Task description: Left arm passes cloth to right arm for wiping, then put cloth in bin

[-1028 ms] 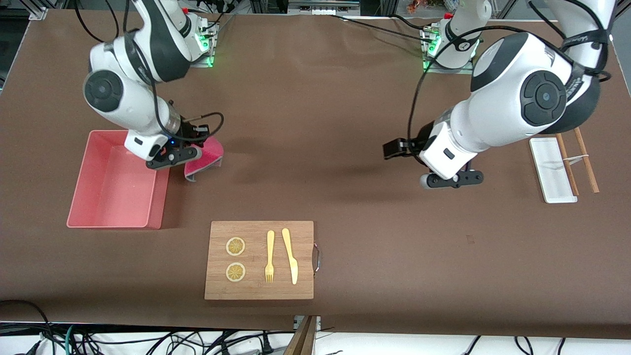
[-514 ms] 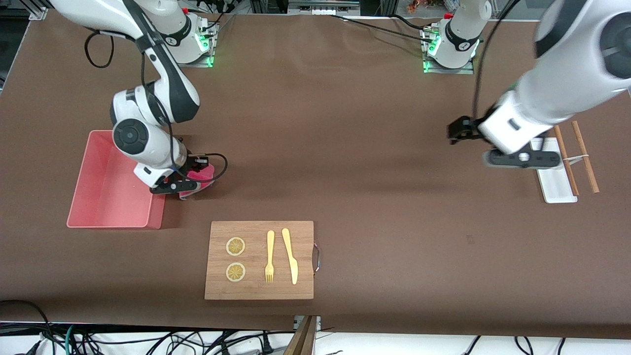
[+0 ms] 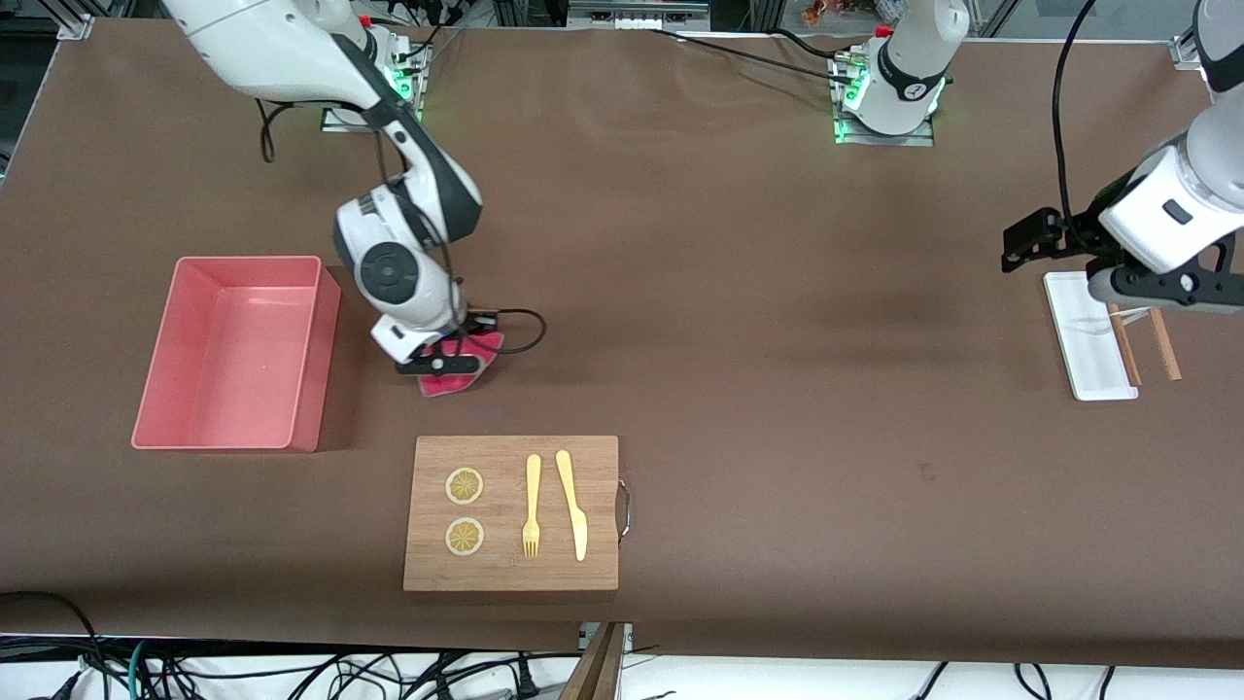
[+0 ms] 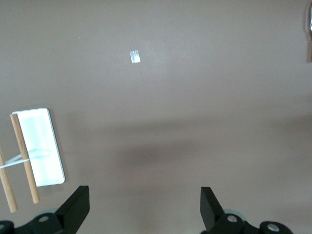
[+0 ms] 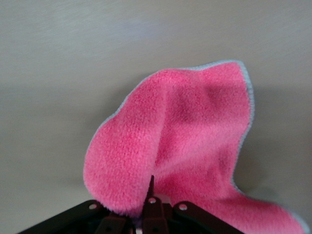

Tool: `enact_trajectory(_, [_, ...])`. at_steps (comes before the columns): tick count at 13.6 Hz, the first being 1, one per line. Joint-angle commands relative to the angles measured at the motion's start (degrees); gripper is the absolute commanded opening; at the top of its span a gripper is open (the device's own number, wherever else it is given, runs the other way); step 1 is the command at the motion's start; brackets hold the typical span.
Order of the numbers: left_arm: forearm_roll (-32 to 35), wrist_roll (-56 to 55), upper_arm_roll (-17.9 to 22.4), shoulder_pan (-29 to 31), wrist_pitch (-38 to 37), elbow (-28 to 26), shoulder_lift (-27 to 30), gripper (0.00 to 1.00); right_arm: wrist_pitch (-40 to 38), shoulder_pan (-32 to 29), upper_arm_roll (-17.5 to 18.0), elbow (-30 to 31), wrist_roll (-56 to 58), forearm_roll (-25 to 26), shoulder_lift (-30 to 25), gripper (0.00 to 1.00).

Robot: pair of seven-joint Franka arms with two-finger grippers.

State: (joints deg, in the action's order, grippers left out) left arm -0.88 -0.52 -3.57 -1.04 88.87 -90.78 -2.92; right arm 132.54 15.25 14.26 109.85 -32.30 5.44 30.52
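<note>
The crimson-pink cloth (image 3: 455,374) lies on the brown table, between the salmon-pink bin (image 3: 313,350) and the wooden board and farther from the camera than the board. My right gripper (image 3: 439,365) is shut on the cloth and presses it down onto the table. In the right wrist view the cloth (image 5: 185,141) spreads out ahead of the shut right gripper (image 5: 151,195). The bin holds nothing. My left gripper (image 3: 1161,295) is open and empty, up over the white tray at the left arm's end. Its jaws stand wide apart in the left wrist view (image 4: 144,209).
A wooden board (image 3: 505,569) with two lemon slices, a fork and a knife lies near the front edge. A small white tray (image 3: 1087,345) and wooden chopsticks (image 3: 1163,348) lie at the left arm's end; the left wrist view shows the tray (image 4: 43,146) too.
My right gripper has slid the cloth along the table from beside the bin toward the middle. My left arm has drawn back to its end of the table, over the white tray.
</note>
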Motion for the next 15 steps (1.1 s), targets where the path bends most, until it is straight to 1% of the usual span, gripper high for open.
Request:
enact_trajectory(1, [-0.61,1.05,0.94,-1.51,2.27,-5.21,4.16,1.00,-0.27,4.85,-0.20,-5.85,-8.71,1.06,3.75,0.00])
enact_trajectory(5, [1.23,0.87,0.15,-1.60,2.71,-3.62,2.49,1.00,-0.70,13.30,-0.20,-16.04,-21.46,0.54,9.99,0.00])
enact_trajectory(9, [1.14,0.87,0.06,-1.60,2.89,-2.39,1.17,1.00,-0.79,19.19,0.15,-25.36,-33.94,0.36,15.09,0.00])
enact_trajectory(11, [0.88,0.87,0.06,-1.86,2.89,-2.39,1.08,1.00,-1.05,20.69,0.50,-26.96,-37.65,0.10,15.02,0.00])
enact_trajectory(12, [0.88,0.87,-0.03,-2.04,2.89,-2.39,1.08,1.00,-2.36,20.52,1.72,-28.10,-38.09,-1.56,14.49,0.00])
enact_trajectory(13, [0.79,0.87,-0.03,-2.04,2.89,-2.39,0.99,1.00,-5.86,20.00,2.52,-30.20,-38.01,-3.49,13.53,0.00])
enact_trajectory(14, [0.62,0.87,-0.03,-2.04,2.89,-2.39,0.99,1.00,-9.81,18.95,2.61,-32.91,-37.75,-5.16,12.73,0.00])
enact_trajectory(15, [0.62,0.87,-0.03,-2.04,2.89,-2.39,0.81,1.00,-12.11,17.98,2.61,-34.51,-37.31,-7.09,12.29,0.00])
